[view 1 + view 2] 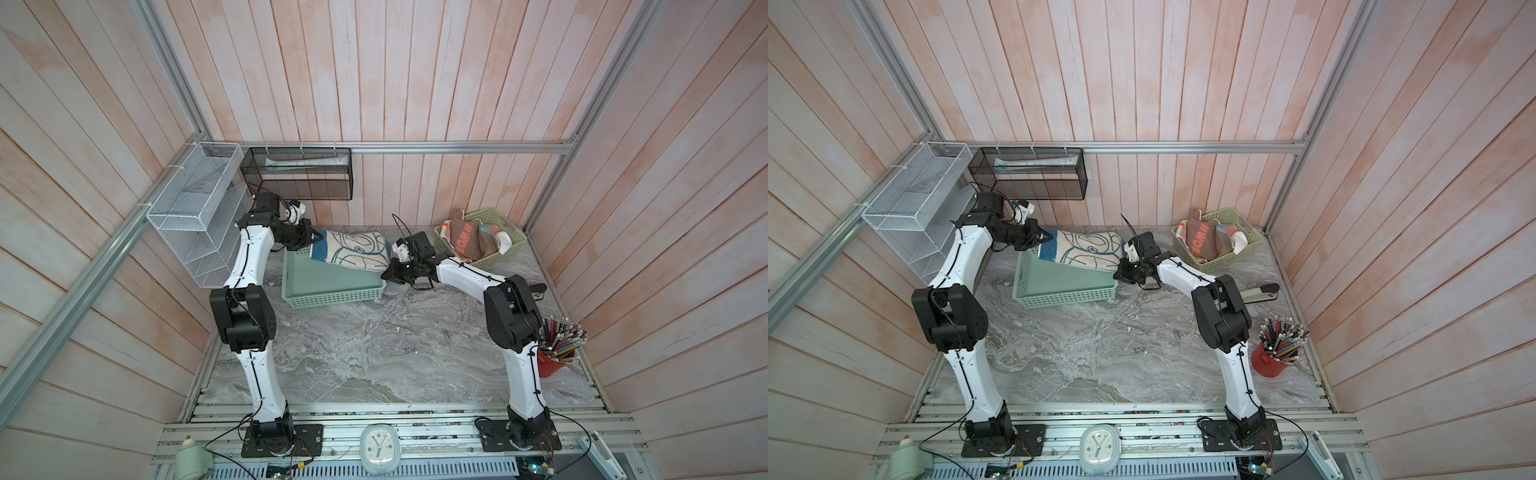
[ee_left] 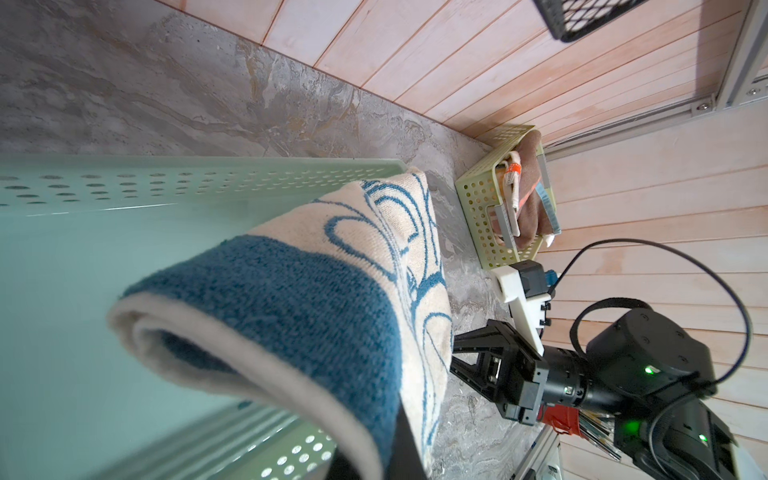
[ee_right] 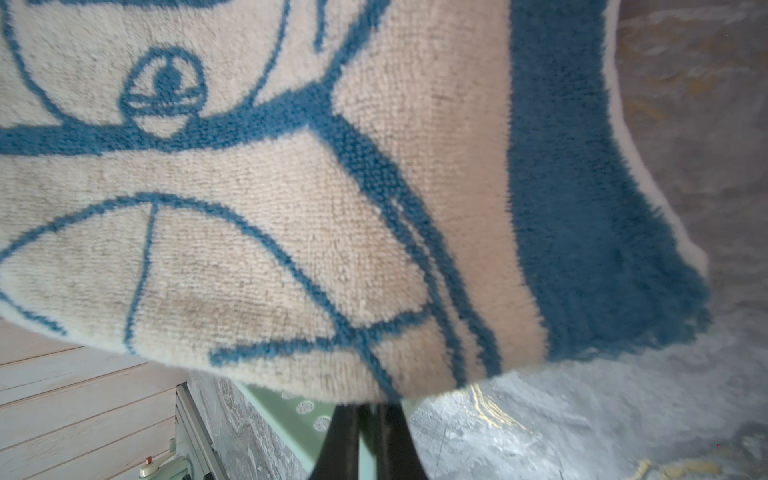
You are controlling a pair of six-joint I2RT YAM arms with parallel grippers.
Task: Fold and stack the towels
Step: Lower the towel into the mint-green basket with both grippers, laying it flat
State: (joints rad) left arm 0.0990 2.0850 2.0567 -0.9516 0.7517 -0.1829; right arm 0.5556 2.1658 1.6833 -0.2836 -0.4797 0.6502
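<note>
— While the cream towel (image 1: 353, 249) hangs doubled at the centre of a top view, over the teal basket (image 1: 332, 297), is anything stacked?
— No. At its blue-bordered end the left gripper (image 1: 316, 238) pinches it; the right gripper (image 1: 386, 275) is clamped on the opposite end.
— And the rest?
— Three other towels (image 1: 471, 243) lie crumpled in the yellow-green basket (image 1: 515, 245), upper right. I judge the task barely begun.

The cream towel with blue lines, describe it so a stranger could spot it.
On the marble table, over the teal basket, the left gripper and right gripper hold the cream towel. Unlike the heaped towels in the yellow-green basket, it shows a cream face with blue lines.
</note>
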